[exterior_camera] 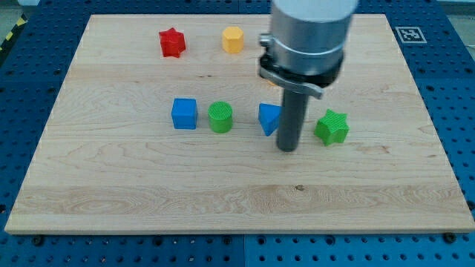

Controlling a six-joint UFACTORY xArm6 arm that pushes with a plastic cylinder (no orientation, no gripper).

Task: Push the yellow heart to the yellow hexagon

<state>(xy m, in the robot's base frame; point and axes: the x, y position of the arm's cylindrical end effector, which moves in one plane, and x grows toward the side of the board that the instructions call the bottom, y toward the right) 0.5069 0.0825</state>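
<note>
The yellow hexagon (pixel 233 39) sits near the view's top, a little left of centre. The yellow heart does not show clearly; the arm's grey body (pixel 308 33) covers the board just right of the hexagon. My tip (pixel 288 147) rests on the board at mid-height, just to the right of and slightly below the blue triangular block (pixel 268 119). It lies left of the green star (pixel 332 127). The tip is well below the hexagon.
A red star (pixel 171 42) lies left of the hexagon. A blue cube (pixel 184 113) and a green cylinder (pixel 220 117) stand in a row left of the blue triangular block. The wooden board (pixel 148 200) ends at blue perforated table edges.
</note>
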